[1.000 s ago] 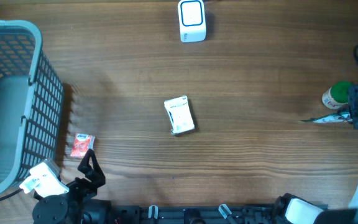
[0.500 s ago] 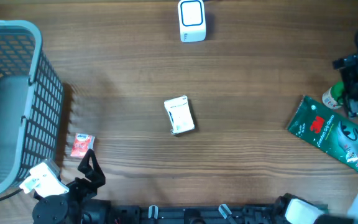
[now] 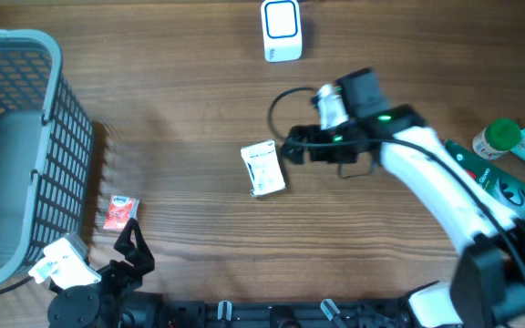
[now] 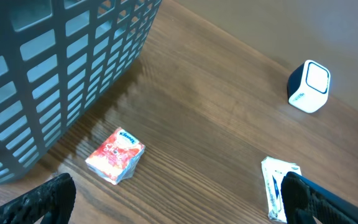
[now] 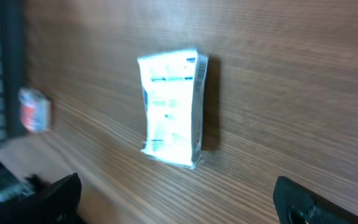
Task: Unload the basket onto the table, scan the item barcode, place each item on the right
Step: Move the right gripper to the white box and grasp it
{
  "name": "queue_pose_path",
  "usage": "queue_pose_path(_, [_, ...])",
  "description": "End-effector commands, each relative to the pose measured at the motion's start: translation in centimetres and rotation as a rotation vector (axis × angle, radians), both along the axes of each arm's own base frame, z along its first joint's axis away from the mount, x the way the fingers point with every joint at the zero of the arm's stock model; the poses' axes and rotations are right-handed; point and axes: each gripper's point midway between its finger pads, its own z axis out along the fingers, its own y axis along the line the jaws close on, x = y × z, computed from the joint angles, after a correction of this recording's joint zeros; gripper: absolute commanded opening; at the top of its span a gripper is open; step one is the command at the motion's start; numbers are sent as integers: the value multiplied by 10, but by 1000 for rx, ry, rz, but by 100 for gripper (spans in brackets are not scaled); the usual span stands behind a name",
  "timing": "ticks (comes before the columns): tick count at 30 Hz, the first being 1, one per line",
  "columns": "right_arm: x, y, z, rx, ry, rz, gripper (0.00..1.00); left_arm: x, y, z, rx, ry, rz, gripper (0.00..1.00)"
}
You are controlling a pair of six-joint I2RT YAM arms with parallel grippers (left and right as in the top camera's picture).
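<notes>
The white rectangular printed packet [image 3: 263,169] lies flat near the middle of the wooden desk [image 3: 180,100], and nothing is touching it. In the right wrist view the packet [image 5: 173,107] is seen ahead of the fingers, and despite some blur the barcode can be seen at its top right edge. The right tool [image 3: 292,148] is held just beside the packet's right side, jaws spread wide and empty. A second ago this tool was closed at the desk's right edge, apparently on a green foil pouch. That pouch [image 3: 504,187] has since been let go and now lies flat at that edge, near a green-capped bottle [image 3: 497,138], and the arm has been swung in to the centre. From this it is judged that the pouch is finished with and the white packet is next. It has yet to be gripped, lifted and shown to the white, blue-rimmed scanner box [image 3: 282,30] at the desk's far edge. The left tool [image 3: 128,239] is unmoved at the near left corner, wide open and empty. It sits near a small red packet [image 3: 119,211] and a grey plastic basket [image 3: 62,109].
</notes>
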Motion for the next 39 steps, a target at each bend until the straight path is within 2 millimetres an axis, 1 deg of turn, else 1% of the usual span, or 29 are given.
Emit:
queue_pose_path(1, [-4, 19, -34, -171, -42, 14, 100, 0, -1, 0, -12, -6, 2, 100])
queue_pose_path(2, [-6, 34, -33, -177, -79, 17, 100, 0, -1, 0, -12, -6, 2, 100])
queue_pose_path(3, [-6, 43, -31, -188, -103, -4, 100, 0, -1, 0, -12, -6, 2, 100])
queue_pose_path(5, [-9, 50, -32, -252, -161, -24, 100, 0, -1, 0, -12, -6, 2, 100])
queue_pose_path(7, [-13, 49, -34, -337, -212, -22, 100, 0, -1, 0, -12, -6, 2, 100])
queue_pose_path(10, [-17, 42, -36, -393, -214, -68, 100, 0, -1, 0, -11, -6, 2, 100])
queue_pose_path(13, [-18, 43, -39, -396, -208, -72, 100, 0, -1, 0, -12, -6, 2, 100])
queue_pose_path(14, [-18, 43, -44, -401, -193, -84, 100, 0, -1, 0, -12, -6, 2, 100])
queue_pose_path(16, [-26, 49, -61, -397, -134, -53, 100, 0, -1, 0, -12, -6, 2, 100])
queue_pose_path(18, [-37, 62, -74, -359, -81, -10, 100, 0, -1, 0, -12, -6, 2, 100])
queue_pose_path(20, [-44, 84, -79, -308, -78, 33, 100, 0, -1, 0, -12, -6, 2, 100])
queue_pose_path(21, [-45, 90, -81, -301, -89, 35, 100, 0, -1, 0, -12, -6, 2, 100])
queue_pose_path(22, [-44, 91, -84, -311, -95, 17, 100, 0, -1, 0, -12, -6, 2, 100])
queue_pose_path(25, [-44, 82, -104, -382, -83, -8, 100, 0, -1, 0, -12, -6, 2, 100])
queue_pose_path(26, [-44, 78, -115, -413, -73, -8, 100, 0, -1, 0, -12, -6, 2, 100])
queue_pose_path(27, [-46, 74, -126, -441, -61, -7, 100, 0, -1, 0, -12, -6, 2, 100])
queue_pose_path(29, [-50, 69, -138, -466, -23, -33, 99, 0, -1, 0, -12, -6, 2, 100])
queue_pose_path(32, [-45, 66, -139, -477, -31, -94, 100, 0, -1, 0, -12, -6, 2, 100])
queue_pose_path(35, [-43, 67, -139, -463, -26, -146, 100, 0, -1, 0, -12, -6, 2, 100])
queue_pose_path(36, [-43, 67, -139, -462, -23, -154, 96, 0, -1, 0, -12, -6, 2, 100])
queue_pose_path(37, [-44, 66, -139, -464, -16, -162, 82, 0, -1, 0, -12, -6, 2, 100])
queue_pose_path(38, [-44, 65, -139, -468, -14, -161, 69, 0, -1, 0, -12, -6, 2, 100])
queue_pose_path(39, [-46, 63, -140, -476, -9, -159, 60, 0, -1, 0, -11, -6, 2, 100])
